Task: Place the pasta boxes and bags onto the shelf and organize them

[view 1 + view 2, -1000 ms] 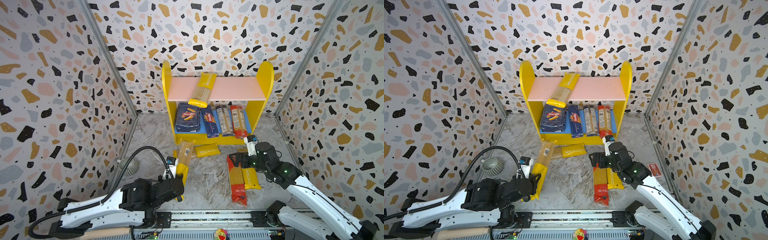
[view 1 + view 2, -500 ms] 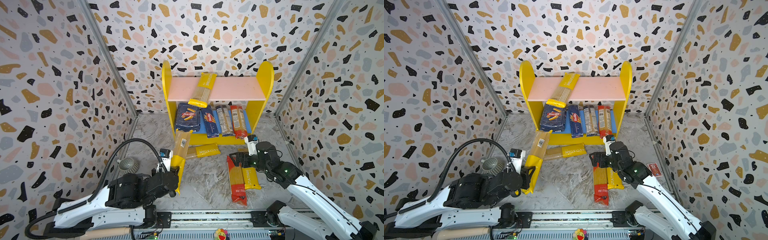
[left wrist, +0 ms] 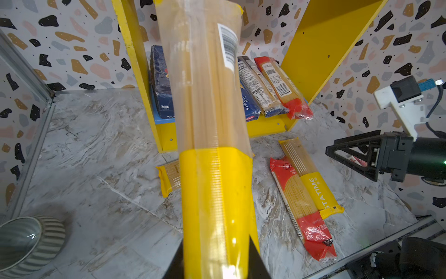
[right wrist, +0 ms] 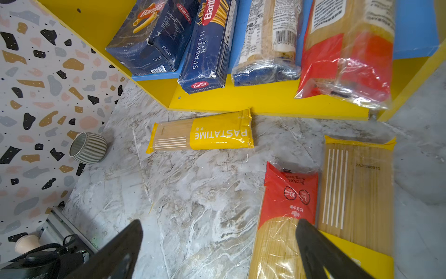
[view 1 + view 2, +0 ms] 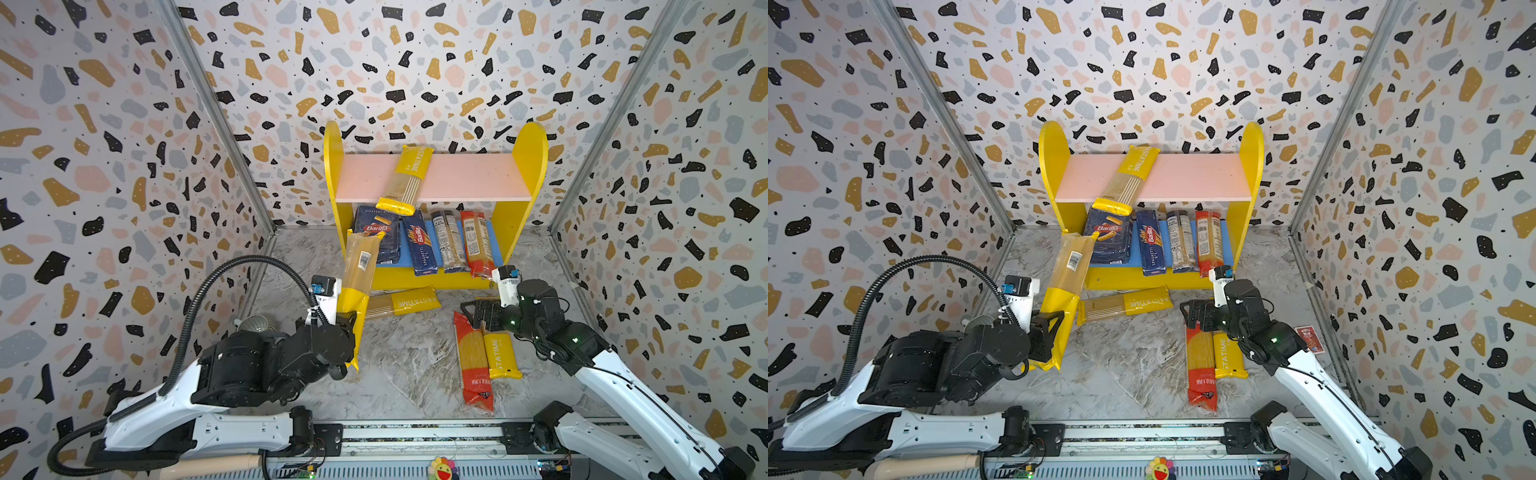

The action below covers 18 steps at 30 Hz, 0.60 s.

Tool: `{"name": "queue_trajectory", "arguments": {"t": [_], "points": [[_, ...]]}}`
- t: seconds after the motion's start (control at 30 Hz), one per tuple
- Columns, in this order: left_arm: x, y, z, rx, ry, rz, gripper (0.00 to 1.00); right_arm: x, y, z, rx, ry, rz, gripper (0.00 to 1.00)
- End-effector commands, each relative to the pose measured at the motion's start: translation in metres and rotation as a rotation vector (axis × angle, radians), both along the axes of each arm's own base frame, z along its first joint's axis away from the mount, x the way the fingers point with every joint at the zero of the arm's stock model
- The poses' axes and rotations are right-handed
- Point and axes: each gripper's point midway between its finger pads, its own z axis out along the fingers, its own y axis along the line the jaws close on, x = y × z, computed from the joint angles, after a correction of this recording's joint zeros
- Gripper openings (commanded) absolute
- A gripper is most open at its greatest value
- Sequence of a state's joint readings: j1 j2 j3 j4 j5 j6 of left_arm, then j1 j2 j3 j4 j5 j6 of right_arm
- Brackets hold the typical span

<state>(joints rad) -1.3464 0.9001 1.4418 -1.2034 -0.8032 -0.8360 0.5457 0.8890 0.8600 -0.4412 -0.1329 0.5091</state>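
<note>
Shelf side panel (image 5: 333, 174) ahead of held bag (image 5: 360, 266); bowl (image 3: 29, 239) nearby

High top views, close wrist views, facing shelf (image 5: 528, 166).

the wide blue box (image 4: 149, 36) read "barilla" and "500g". the narrow blue box (image 4: 207, 48) read "barilla" and "spaghetti n°5". "pastatime" stood on the crosswise yellow bag (image 4: 200, 134) on the tabletop (image 4: 205, 205) and on the upper yellow bag (image 5: 405, 178) on the pink board (image 5: 457, 176). the lengthwise yellow bag (image 3: 313, 188) showed "statime". the red bag (image 4: 289, 193) beside it bore circled "10" and "7". the raised yellow bag (image 3: 210, 96) carried a barcode, digits unreadable.
</note>
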Motion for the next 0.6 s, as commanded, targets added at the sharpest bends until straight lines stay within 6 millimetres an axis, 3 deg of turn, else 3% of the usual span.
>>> {"name": "queue_trajectory", "arguments": {"t": [0.0,0.57], "points": [[0.011,0.016,0.043,-0.077,-0.118,0.084,0.0,0.001,0.001,0.031,0.035,-0.069,0.016,0.99],[0.019,0.019,0.097,-0.057,-0.212,0.125,0.0,0.003,0.002,0.042,0.065,-0.086,0.035,0.99]]}}
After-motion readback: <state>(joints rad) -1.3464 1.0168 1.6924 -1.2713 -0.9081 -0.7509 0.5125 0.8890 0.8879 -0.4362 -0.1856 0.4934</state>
